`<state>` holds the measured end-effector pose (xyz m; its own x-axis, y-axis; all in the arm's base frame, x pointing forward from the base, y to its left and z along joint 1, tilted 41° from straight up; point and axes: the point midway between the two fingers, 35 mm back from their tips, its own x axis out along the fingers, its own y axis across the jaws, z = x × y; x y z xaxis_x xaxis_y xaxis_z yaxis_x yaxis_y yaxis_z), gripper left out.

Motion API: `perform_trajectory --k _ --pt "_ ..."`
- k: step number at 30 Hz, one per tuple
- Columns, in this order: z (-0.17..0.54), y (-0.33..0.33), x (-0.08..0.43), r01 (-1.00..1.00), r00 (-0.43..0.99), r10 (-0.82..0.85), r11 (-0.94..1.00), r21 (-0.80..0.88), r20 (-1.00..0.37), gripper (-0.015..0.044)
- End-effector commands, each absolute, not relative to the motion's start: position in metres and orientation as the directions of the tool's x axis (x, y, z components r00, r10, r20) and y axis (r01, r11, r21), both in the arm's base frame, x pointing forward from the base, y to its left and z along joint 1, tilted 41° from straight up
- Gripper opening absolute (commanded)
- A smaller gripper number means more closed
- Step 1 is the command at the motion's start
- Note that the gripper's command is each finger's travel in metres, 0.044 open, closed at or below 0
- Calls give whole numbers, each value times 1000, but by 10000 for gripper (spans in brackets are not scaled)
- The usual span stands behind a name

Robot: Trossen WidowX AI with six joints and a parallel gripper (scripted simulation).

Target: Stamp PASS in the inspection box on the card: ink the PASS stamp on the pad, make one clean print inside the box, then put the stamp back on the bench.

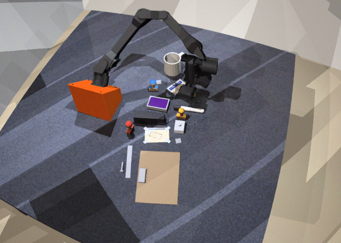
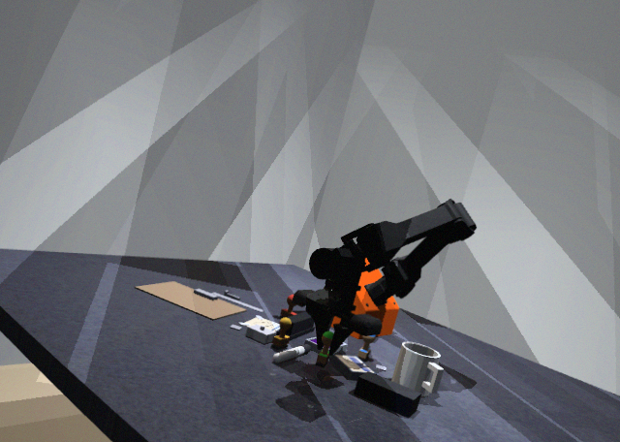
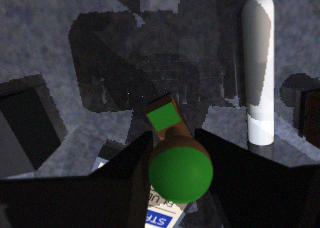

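A stamp with a green knob (image 1: 195, 94) (image 2: 327, 334) (image 3: 181, 174) and brown base is between the fingers of my gripper (image 2: 326, 346) (image 3: 173, 136), which is shut on it. It leans slightly and seems just off the bench; its underside and wording are hidden. The purple ink pad (image 1: 157, 103) lies left of the gripper in the top view. The cream card (image 1: 166, 135) (image 2: 258, 322) is taped down beyond a black block, with a thin tilted box outline on it. Stamps with a blue knob (image 1: 152, 82), a yellow knob (image 1: 181, 110) (image 2: 285, 322) and a red knob (image 1: 128, 123) stand apart.
A labelled block (image 1: 173, 88) (image 2: 353, 363) (image 3: 160, 219) lies beside the held stamp. A white marker (image 1: 192, 108) (image 2: 288, 355) (image 3: 261, 63), black block (image 1: 148, 118), small white box (image 1: 179, 127) and mug (image 1: 172, 66) (image 2: 415, 369) are near. A brown board (image 1: 162, 179) lies farther off.
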<state>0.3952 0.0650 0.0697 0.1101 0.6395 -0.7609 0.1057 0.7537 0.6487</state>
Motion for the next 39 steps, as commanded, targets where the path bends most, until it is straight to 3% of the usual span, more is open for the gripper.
perform_trajectory --k 1,39 --pt "73 63 396 102 113 642 752 651 -759 0" --pt "87 51 394 102 112 643 751 653 -757 0"
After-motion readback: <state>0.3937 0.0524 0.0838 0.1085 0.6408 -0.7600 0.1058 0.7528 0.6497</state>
